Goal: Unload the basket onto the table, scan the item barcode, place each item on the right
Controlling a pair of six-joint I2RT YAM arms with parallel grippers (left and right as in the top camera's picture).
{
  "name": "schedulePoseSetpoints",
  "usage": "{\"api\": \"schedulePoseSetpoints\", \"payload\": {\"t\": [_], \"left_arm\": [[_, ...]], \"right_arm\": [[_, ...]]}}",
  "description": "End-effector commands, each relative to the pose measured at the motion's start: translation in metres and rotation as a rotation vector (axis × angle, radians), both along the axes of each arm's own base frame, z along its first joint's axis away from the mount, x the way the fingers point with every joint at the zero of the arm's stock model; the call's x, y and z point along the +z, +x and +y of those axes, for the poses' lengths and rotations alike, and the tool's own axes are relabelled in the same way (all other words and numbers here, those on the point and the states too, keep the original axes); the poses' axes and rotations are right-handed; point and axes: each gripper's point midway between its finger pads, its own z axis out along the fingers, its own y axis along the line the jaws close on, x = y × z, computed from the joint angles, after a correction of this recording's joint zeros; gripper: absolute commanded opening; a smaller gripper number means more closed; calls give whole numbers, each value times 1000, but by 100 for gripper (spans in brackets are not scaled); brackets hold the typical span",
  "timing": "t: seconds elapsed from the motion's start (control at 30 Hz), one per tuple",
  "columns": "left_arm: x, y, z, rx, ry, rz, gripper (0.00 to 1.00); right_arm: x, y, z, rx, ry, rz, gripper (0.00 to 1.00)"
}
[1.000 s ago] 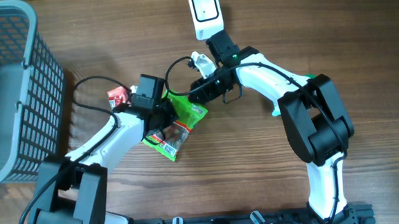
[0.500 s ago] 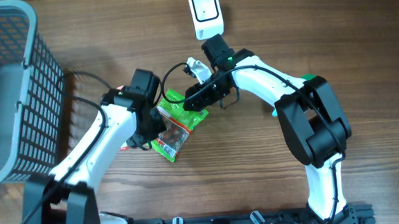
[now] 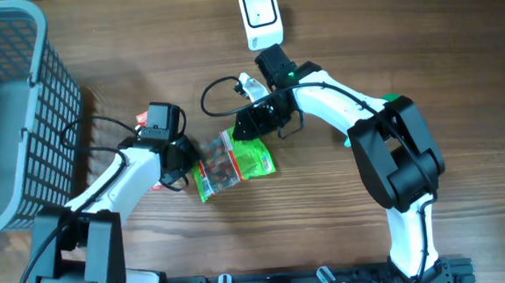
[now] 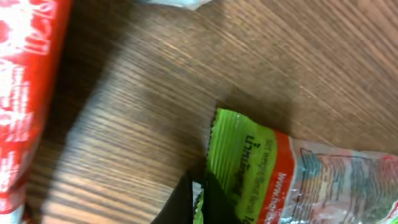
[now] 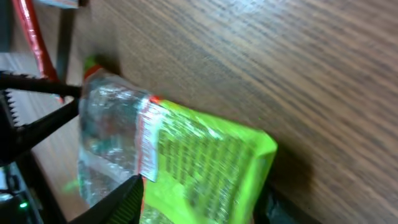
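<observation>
Although the basket point(image 3: 58, 118) stands well off beyond the left gripper point(image 3: 189, 161), nothing about it matters to this step; the work sits at the middle of the table point(image 3: 327, 216). The left gripper is clamped on one end of the snack packet point(image 3: 236, 164). In its wrist view the dark fingers point(image 4: 180, 202) pinch the green edge seam. Taking only the seam probably leaves the printed faces uncovered, so the code is not hidden by the jaws.

A red packet point(image 4: 25, 93) lies just beside that gripper, on the side away from the snack packet and partly under the arm. Neither gripper touches it, and it looks like a separate item.

The snack packet stretches between the two grippers, its clear end toward the left one and its green end toward the right one. Whether it rests on the wood or hangs just above it cannot be told.

The right gripper point(image 3: 247, 131) stands at that green end, its jaws partly apart with the packet's end between them. Whether they press on the packet I cannot tell. Most likely it is there to pull the floppy film flat for reading.

The scanner point(image 3: 260, 16) stands just beyond the right gripper, apart from the packet. No barcode can be made out, and the scan looks not yet done.
</observation>
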Motion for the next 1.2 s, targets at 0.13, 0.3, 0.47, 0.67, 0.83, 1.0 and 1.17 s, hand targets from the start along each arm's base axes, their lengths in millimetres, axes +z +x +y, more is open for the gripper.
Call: {"api": "schedulePoseSetpoints", "payload": {"t": [0.13,0.3,0.47,0.67,0.83,1.0,1.17], "left_arm": [[-6,-10,-4,-135,-1,63,4],[32,-1,-12,-169,-31,110,4],[17,-21,-22,-200,-63,182,4],[-12,-36,-27,-223,-51,269,4],[-22,-36,-32,-243,-47,279,4],[-22,-34,-37,-258,-47,264,4],[-23,-34,-37,-258,-47,266,4]], "right_arm": [[-5,-33,-3,-37,5,179,58],[-9,-36,-6,-50,-9,195,61],[-13,-50,-17,-61,-74,263,61],[-15,-64,-28,-82,-142,334,64],[-16,-66,-22,-98,-145,341,60],[-14,-73,18,-66,6,327,54],[-26,-79,31,-113,58,342,49]]}}
